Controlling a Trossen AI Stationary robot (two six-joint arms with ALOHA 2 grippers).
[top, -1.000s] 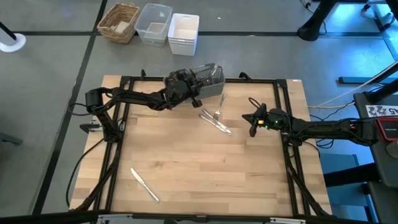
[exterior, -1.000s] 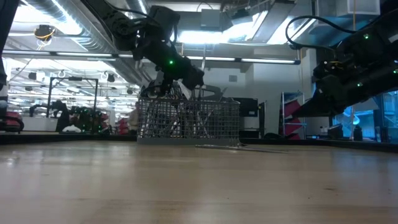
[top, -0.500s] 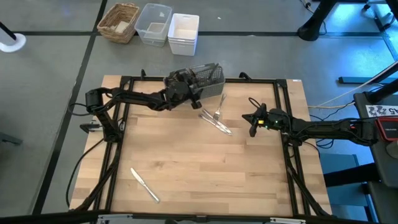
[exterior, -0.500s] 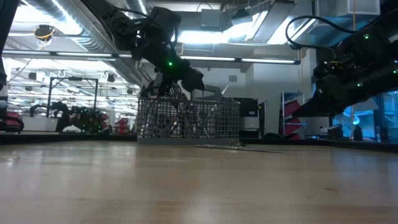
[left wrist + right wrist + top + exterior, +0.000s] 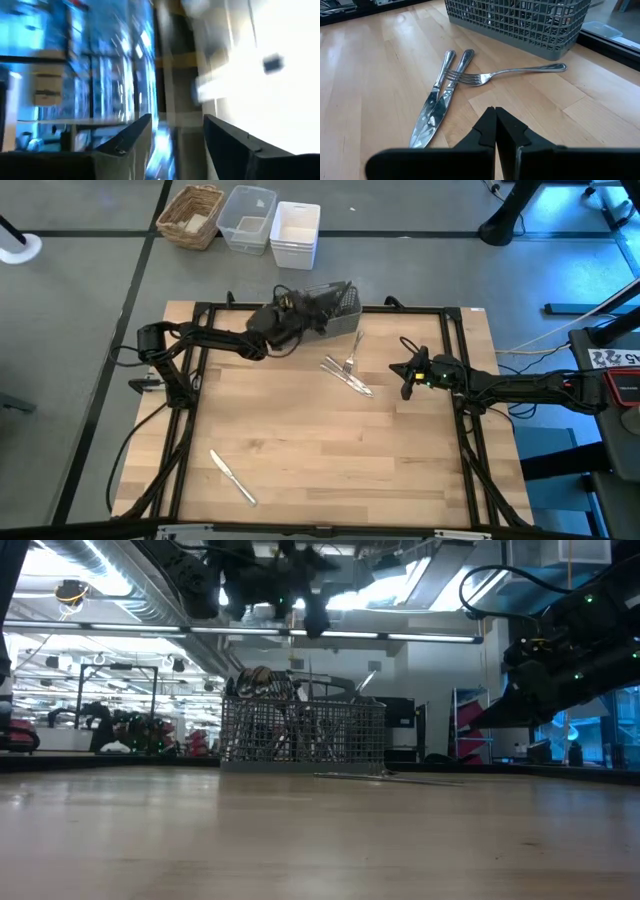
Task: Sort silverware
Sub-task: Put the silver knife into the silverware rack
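Lone knife (image 5: 232, 477) at seven o'clock, unsorted. Left gripper (image 5: 297, 304) over caddy (image 5: 338, 310) at twelve, fingers parted, empty, likely post-drop. Two knives (image 5: 439, 98) and fork (image 5: 506, 73) beside caddy. Right gripper (image 5: 404, 373) at three, closed, empty.

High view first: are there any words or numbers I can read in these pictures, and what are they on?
No text here can be read for sure.
White sign beside the right arm's base, high view: dark marks, too small to read.
Label on a box in the room, left wrist view: too blurred to read.
Grey mesh caddy: no writing shows.
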